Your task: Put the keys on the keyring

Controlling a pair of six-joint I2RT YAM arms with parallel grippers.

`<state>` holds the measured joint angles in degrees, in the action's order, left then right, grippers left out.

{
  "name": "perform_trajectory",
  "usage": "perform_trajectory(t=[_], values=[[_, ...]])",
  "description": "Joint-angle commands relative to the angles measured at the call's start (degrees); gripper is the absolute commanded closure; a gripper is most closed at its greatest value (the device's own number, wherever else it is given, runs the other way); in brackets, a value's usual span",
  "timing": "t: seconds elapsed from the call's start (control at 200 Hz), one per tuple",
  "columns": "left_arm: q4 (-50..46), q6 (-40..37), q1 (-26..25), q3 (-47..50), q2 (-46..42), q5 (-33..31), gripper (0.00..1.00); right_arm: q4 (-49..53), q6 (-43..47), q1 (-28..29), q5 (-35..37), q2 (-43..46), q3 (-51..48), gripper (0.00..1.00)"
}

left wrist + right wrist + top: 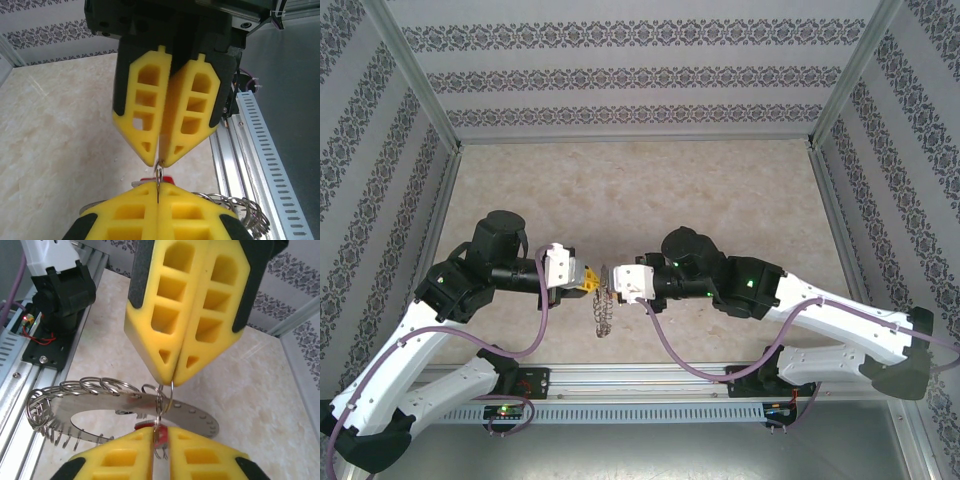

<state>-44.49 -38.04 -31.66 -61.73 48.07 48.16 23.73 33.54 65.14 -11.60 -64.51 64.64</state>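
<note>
Meeting tip to tip above the near middle of the table [670,190], the left gripper [588,281] and the right gripper [611,283] face each other. The left gripper's yellow fingers [150,315] are pressed together and clamp the small metal loop of the keys [146,426]. The red tag hangs just below that loop. The right gripper's fingers [115,460] stand slightly apart with the tag and loop in the slim gap between their tips; whether they touch the tag is hard to say from this angle. The keyring [200,417], a flat grey disc with a wide centre hole and small split rings along its left rim, sits against the loop just beside both sets of tips. From above it hangs on the near side of the grippers, close to the rail [650,385].
</note>
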Motion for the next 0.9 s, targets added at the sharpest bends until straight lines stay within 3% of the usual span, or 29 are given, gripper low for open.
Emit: perform_trajectory(t=[0.0,0.17,0.31,0.565,0.894], values=[[3.48,1.34,0.80,-1.06,-0.20,1.50,1.00,-0.78,-0.17,0.70,1.87,2.25,-1.21,0.76],[7.75,4.80,0.81,0.65,-1.11,0.22,1.00,-2.89,-3.25,0.29,2.24,5.43,-2.13,0.72],[16.71,11.92,0.73,3.77,-3.18,0.22,1.00,-5.77,-8.42,-3.44,-4.18,7.68,-2.63,0.69],[43.20,28.85,0.50,14.34,-7.26,5.61,1.00,-10.47,-14.07,-5.01,-11.39,9.05,-2.46,0.66],[49.92,32.77,0.10,17.79,-9.57,6.79,1.00,-7.76,-16.21,-5.03,-11.10,6.33,-0.59,0.64]])
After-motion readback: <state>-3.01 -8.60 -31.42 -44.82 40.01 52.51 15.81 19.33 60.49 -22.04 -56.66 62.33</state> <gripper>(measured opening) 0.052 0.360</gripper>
